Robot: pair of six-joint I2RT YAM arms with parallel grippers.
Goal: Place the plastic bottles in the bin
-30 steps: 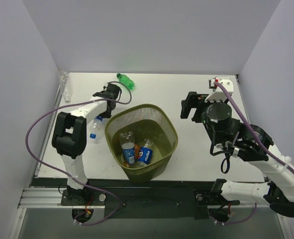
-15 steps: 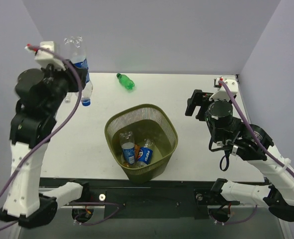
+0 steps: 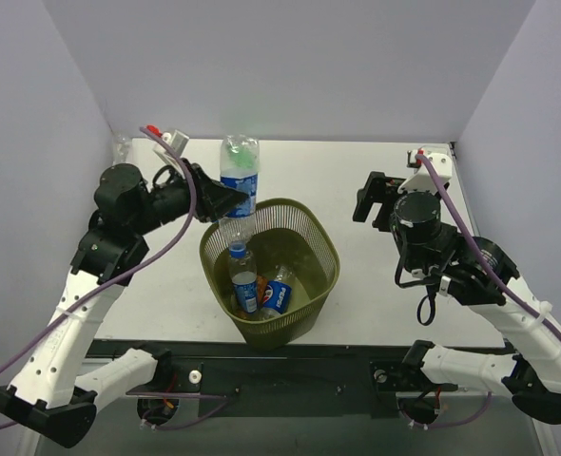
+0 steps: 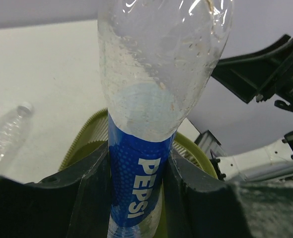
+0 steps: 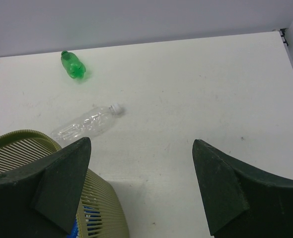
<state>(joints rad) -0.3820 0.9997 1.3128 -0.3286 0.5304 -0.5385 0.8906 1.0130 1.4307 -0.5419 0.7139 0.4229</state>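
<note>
**Left gripper** (image 3: 227,199): closed on the blue label of a held Pepsi bottle (image 4: 139,183). The bottle is carried cap-down above the far-left rim of the bin (image 3: 324,239), with its blue cap just inside the rim line in the top view.

**Right gripper** (image 5: 140,145): fingers spread wide, with nothing between them. It is raised over the table (image 3: 361,285) to the right of the bin, well apart from the rim.

**Bin contents:** a tall labelled bottle (image 3: 246,291), a tilted labelled bottle (image 3: 279,295), and an orange bottle (image 3: 261,282) mostly hidden between them. All are low in the bin, and open room is left above them.

**Green bottle** (image 5: 73,65): laid on the table beyond the bin, near the back wall.

**Clear bottle** (image 5: 89,123): white-capped, laid flat near the table's far-left edge, apart from the bin.
</note>
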